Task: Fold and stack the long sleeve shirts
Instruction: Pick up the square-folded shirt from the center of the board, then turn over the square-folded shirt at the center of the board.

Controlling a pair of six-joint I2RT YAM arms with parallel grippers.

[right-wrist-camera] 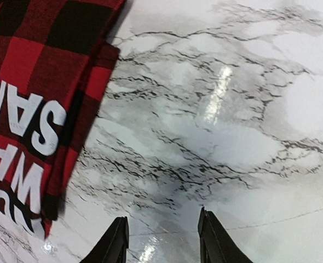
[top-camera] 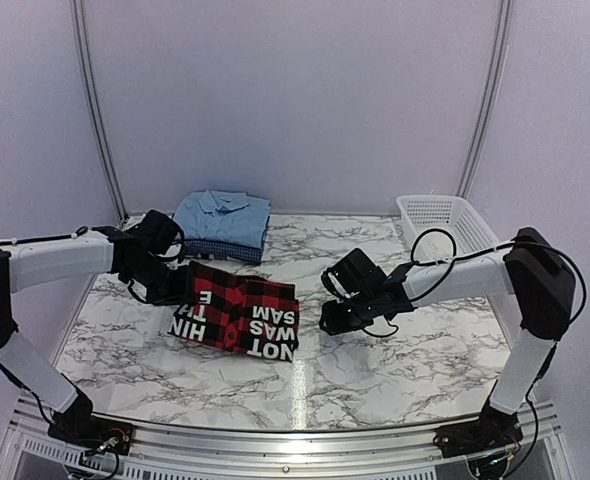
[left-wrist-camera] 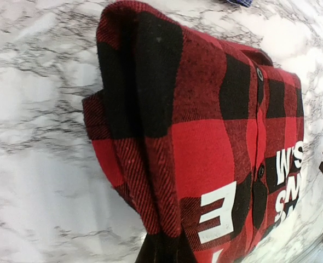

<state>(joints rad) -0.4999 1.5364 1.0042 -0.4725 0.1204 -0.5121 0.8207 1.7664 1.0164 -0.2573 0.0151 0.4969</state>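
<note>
Two grippers hang low over a glossy, marble-patterned table (top-camera: 395,370), white with grey veins.

The right gripper (right-wrist-camera: 162,216) hovers above bare table just to the right of the plaid shirt (top-camera: 237,312). Its two black fingers stand apart with nothing between them. Its wrist camera catches only the shirt's right edge, and the rest is cut off by the frame.

The plaid shirt lies folded into a thick, roughly oblong bundle left of the table's middle. It is soft brushed cloth in large red and black squares. White block letters (top-camera: 265,335) run across its top, broken by the folds so that only fragments can be read. Small dark buttons (left-wrist-camera: 259,74) run down a placket.

The left gripper (top-camera: 183,288) sits at the shirt's far-left end with its jaws together on the gathered cloth. In its wrist view the fingertips are hidden beneath the bunched layers, so the grip is hard to make out.

Farther back, close to the rear wall, a light blue shirt (top-camera: 222,213) with a collar lies folded on a checked shirt (top-camera: 220,250), of which only the front edge shows. At the far right stands a white plastic mesh basket (top-camera: 455,225), well apart from the shirts. A black cable from the right arm crosses in front of it.
</note>
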